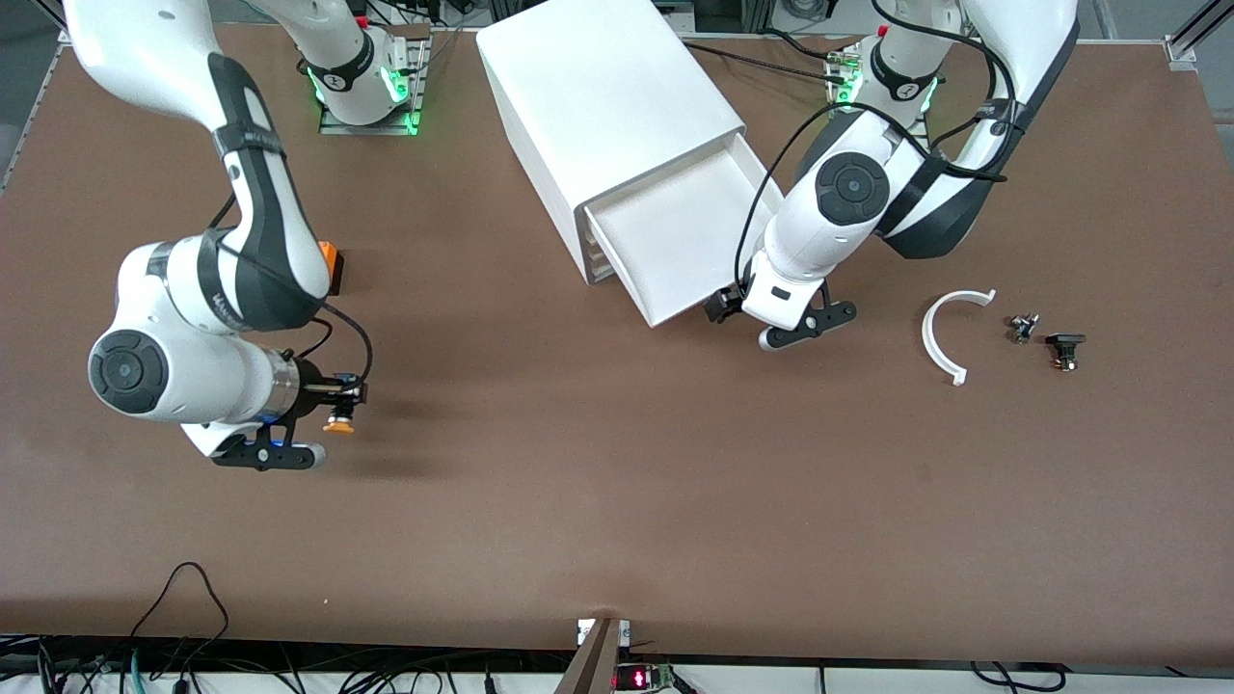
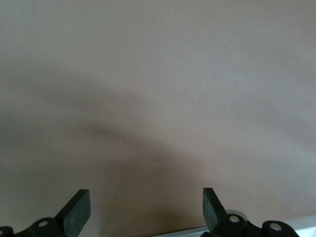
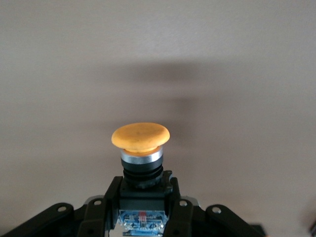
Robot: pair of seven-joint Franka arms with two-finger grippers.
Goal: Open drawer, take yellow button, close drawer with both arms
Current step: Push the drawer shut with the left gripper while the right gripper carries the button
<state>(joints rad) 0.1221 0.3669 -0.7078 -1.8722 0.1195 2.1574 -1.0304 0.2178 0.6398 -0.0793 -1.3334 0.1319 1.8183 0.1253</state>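
The drawer (image 1: 675, 241), the top one of the white cabinet (image 1: 607, 106), is pulled out and its tray looks empty. My left gripper (image 1: 721, 306) is open and empty, right beside the front corner of the drawer. In the left wrist view its fingers (image 2: 79, 210) stand wide apart over bare table. My right gripper (image 1: 339, 393) is shut on the button (image 1: 338, 422) over bare table toward the right arm's end. In the right wrist view the fingers clamp the button's black body, and its orange cap (image 3: 140, 137) sticks out past the fingertips.
An orange cube (image 1: 331, 267) lies partly hidden by the right arm. A white curved piece (image 1: 950, 333) and two small black parts (image 1: 1022, 328) (image 1: 1065, 349) lie toward the left arm's end. The two lower drawers (image 1: 598, 265) are shut.
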